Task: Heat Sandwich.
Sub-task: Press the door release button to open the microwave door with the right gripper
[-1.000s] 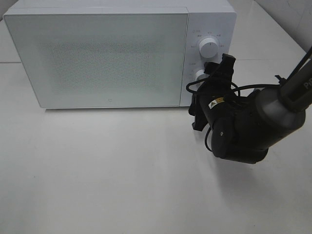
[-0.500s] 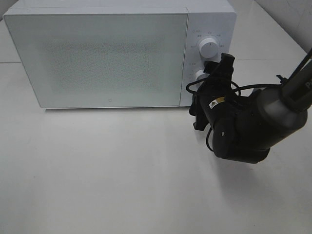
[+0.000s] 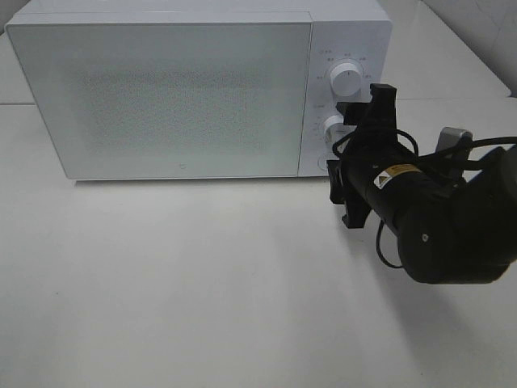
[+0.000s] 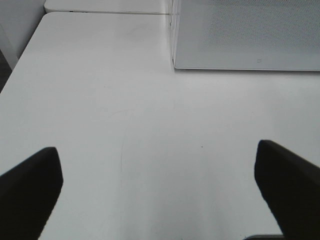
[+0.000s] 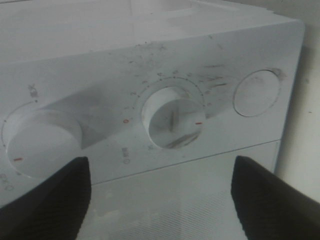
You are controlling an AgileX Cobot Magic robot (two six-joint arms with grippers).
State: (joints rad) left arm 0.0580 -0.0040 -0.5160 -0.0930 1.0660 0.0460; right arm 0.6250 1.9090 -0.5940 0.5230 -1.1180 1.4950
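On the white worktop point(image 3: 202, 283) stood a white microwave oven point(image 3: 178, 16), its frosted door point(image 3: 178, 97) shut flush with the front. To the right of the door ran the control panel, with an upper dial point(image 3: 346, 79), a lower dial point(image 3: 332, 127) beneath it and a round button point(image 5: 256, 93) below that.

The right gripper point(image 5: 159, 197) hung close in front of this panel, turned on its side so that one finger sat above the other in the high view. Its jaws stood well apart and held nothing. From the right wrist camera the lower dial lay straight ahead between the two dark fingers point(image 5: 272, 200), and neither finger appeared to touch it. The black arm and its cable reached in from the right edge of the high view.

The left gripper point(image 4: 159, 192) showed only in its own wrist camera. It hung over bare worktop, well away from the near corner of the oven, jaws fully parted and empty.

The sandwich appeared in none of the views, so its place could not be told; nothing could be made out through the door's speckled glass.
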